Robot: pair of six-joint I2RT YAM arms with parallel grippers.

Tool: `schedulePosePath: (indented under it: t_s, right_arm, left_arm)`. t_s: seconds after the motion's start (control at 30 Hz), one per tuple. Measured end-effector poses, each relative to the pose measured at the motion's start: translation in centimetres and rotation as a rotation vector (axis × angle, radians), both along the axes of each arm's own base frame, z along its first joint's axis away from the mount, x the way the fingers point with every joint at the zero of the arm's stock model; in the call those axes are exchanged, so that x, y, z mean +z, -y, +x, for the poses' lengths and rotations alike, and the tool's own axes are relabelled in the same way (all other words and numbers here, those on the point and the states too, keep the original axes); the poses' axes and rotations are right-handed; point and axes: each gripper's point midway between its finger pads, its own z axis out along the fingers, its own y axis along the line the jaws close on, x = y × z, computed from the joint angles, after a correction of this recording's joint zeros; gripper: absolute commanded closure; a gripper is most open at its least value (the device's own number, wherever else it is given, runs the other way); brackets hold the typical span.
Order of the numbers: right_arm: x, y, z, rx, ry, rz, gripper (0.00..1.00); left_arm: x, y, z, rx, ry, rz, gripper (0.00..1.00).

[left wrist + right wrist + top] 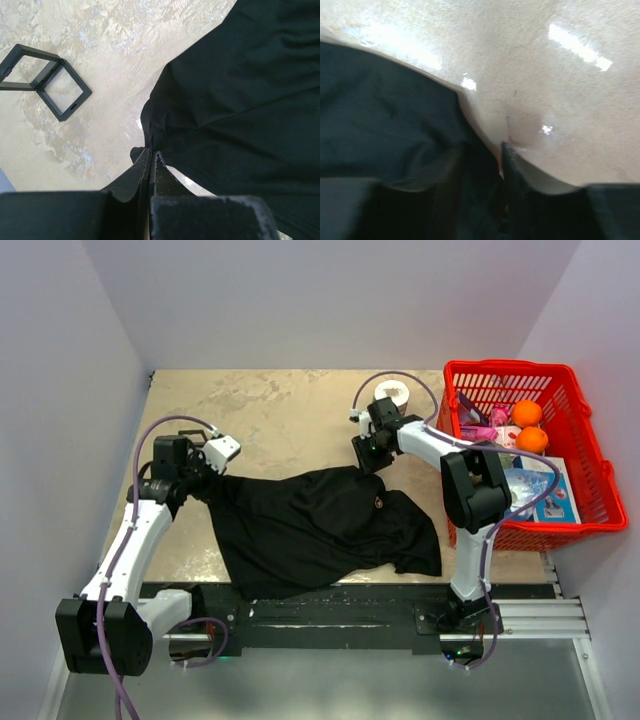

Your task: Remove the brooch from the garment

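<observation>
A beige, mottled table [290, 410] carries a black garment [320, 525], spread crumpled across its middle toward the near edge. A red basket [590, 490] stands at the right edge and a white roll [393, 393] near the far edge. A black open frame [76, 106] lies apart from the cloth.

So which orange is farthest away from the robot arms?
The far orange, deeper in the red basket. The other orange sits just in front of it, closer to the arms.
</observation>
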Motion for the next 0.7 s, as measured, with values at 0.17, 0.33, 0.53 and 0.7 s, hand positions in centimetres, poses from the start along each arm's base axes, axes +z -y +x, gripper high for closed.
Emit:
schedulePosePath:
  t_s: [0.17,0.33,0.53,0.7]
  right_arm:
    - [0.3,-0.5,0.1,-0.021,-0.03,0.044,1.0]
    - [5.5,-1.6,3.8,-0.016,0.097,0.113,1.0]
    - [23.3,-0.3,5.6,0.032,0.562,0.214,1.0]
    - [39.4,2.9,-1.2,0.082,1.022,0.259,1.0]
  left_arm:
    - [0.4,0.0,0.2,0.002,0.007,0.002,1.0]
    - [2.5,0.0,1.2,0.002,0.06,-0.001,1.0]
    - [8.3,0.2,3.4,0.009,0.206,-0.018,1.0]
    - [16.8,0.6,4.8,0.013,0.406,-0.062,1.0]
